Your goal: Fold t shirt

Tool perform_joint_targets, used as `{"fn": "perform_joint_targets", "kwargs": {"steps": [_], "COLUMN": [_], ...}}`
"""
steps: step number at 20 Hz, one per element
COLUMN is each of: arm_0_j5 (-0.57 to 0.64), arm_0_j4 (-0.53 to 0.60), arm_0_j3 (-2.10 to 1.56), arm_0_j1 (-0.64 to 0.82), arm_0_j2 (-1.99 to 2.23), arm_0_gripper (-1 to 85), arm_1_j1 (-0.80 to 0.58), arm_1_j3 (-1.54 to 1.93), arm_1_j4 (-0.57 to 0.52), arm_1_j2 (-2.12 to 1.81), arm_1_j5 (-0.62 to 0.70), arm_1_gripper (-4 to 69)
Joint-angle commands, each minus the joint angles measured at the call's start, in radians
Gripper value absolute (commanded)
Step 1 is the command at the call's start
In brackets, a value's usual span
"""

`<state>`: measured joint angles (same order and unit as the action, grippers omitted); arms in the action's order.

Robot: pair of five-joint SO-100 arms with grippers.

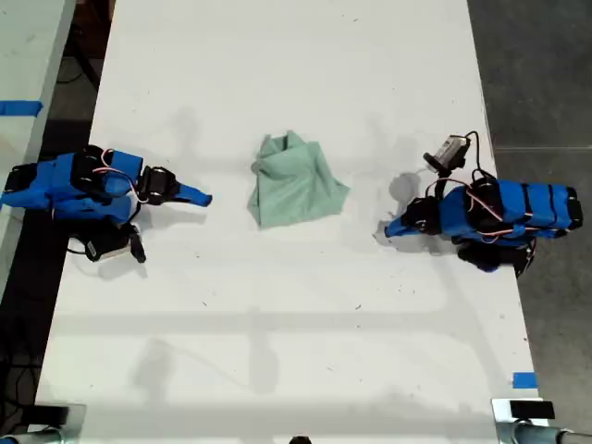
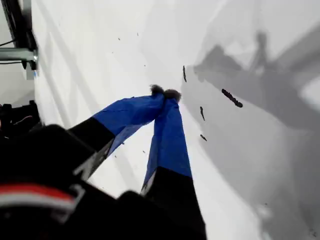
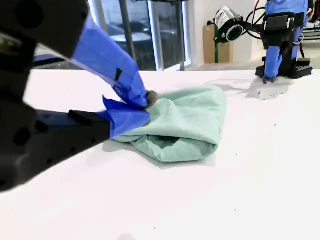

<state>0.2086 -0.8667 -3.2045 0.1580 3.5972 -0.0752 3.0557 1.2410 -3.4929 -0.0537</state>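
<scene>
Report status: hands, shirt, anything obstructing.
My first hand shut, empty, over bare table. My second hand shut, empty, short of the t shirt. Shirt bundled, unfolded, between hands. Nothing in the way.

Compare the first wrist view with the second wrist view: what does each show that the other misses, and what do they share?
Only the first wrist view: my first gripper, tips together, above dark marks on bare tabletop, no cloth in sight.
Only the second wrist view: the bundled t shirt, my second gripper shut just short of it, the first arm standing beyond, and windows behind.
Both: the white table and shut blue jaws.
</scene>
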Motion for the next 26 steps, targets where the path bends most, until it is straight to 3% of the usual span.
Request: {"fn": "perform_joint_targets", "kwargs": {"steps": [1, 26], "arm_0_j5": [-0.015, -0.031], "arm_0_j4": [-0.003, -0.011], "arm_0_j3": [-0.011, -0.011], "arm_0_j1": [0.011, 0.005], "arm_0_j2": [0.006, 0.006], "arm_0_gripper": [-0.2, -0.2], "arm_1_j1": [0.012, 0.054], "arm_1_j3": [0.046, 0.044], "arm_1_j4": [0.002, -0.006], "arm_1_j2": [-0.012, -0.012], "arm_1_j5": [-0.005, -0.003], "arm_1_gripper": [-1.2, -1.2]}}
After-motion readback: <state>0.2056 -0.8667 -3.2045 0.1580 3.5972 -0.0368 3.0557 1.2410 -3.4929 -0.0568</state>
